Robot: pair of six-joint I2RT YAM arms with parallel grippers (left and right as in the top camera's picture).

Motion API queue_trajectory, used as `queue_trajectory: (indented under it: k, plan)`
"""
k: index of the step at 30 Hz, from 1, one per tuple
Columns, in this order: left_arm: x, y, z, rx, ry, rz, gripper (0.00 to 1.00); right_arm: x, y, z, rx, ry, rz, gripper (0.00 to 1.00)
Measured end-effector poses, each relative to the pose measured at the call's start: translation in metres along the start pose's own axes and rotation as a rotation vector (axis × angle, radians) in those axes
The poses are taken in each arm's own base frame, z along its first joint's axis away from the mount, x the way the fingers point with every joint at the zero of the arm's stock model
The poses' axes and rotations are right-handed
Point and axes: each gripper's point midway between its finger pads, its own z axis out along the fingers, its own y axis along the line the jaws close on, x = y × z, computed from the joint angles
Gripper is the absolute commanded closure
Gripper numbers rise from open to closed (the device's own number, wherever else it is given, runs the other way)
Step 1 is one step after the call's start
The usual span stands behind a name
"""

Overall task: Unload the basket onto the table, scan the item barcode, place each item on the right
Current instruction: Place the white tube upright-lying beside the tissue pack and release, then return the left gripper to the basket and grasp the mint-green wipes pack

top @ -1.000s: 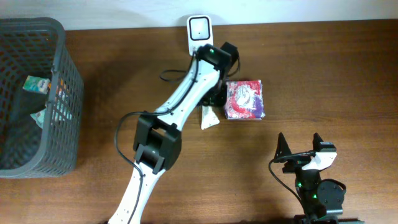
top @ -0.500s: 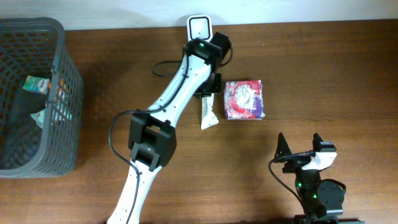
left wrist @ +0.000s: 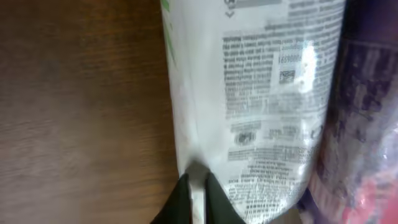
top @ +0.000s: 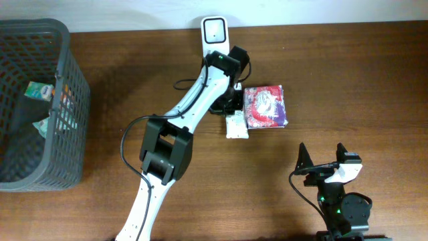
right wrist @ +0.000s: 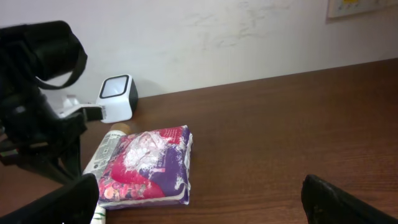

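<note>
Even light overhead; left wrist view blurry w/ glare on packet (left wrist: 267, 93) (close-up).

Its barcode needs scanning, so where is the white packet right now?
In the overhead view, the white packet is near mid-table, right beside the purple-red pack on its left side, under the left gripper's nearly shut fingers.

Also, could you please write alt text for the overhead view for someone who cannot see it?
The left arm stretches across a brown wooden table to a white packet lying beside a purple-and-pink pack, near a white scanner. A dark mesh basket sits far left; the right fingers stand open at lower right.
</note>
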Motion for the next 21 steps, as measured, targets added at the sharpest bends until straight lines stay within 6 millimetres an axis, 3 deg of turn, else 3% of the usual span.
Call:
queue_trajectory:
  k: [3,4,6,7,11,12,14,17,20,21]
  plan:
    - [-0.006,0.001,-0.037,0.014,-0.032,0.011,0.71,0.0,0.0,0.0,0.0,0.0,0.0,0.01]
    - [-0.014,0.003,-0.059,0.031,-0.076,0.011,0.6,0.0,0.0,0.0,0.0,0.0,-0.001,0.01]
    - [-0.023,0.009,-0.085,0.051,-0.128,0.002,0.48,0.0,0.0,0.0,0.0,0.0,0.0,0.01]
    - [-0.027,0.017,-0.106,0.062,-0.163,-0.014,0.47,0.0,0.0,0.0,0.0,0.0,0.0,0.01]
    - [-0.036,0.04,-0.159,0.098,-0.275,-0.002,0.43,0.0,0.0,0.0,0.0,0.0,0.0,0.01]
    - [-0.041,0.049,-0.171,0.109,-0.308,0.0,0.32,0.0,0.0,0.0,0.0,0.0,0.0,0.01]
    - [-0.042,0.065,-0.191,0.108,-0.352,0.004,0.01,0.0,0.0,0.0,0.0,0.0,0.0,0.01]
    - [-0.036,0.09,-0.24,0.105,-0.457,0.02,0.01,0.0,0.0,0.0,0.0,0.0,0.0,0.01]
    - [-0.012,0.14,-0.322,0.034,-0.655,-0.035,0.01,0.0,0.0,0.0,0.0,0.0,0.0,0.01]
    - [-0.005,0.155,-0.339,0.008,-0.699,-0.06,0.01,0.0,0.0,0.0,0.0,0.0,0.0,0.01]
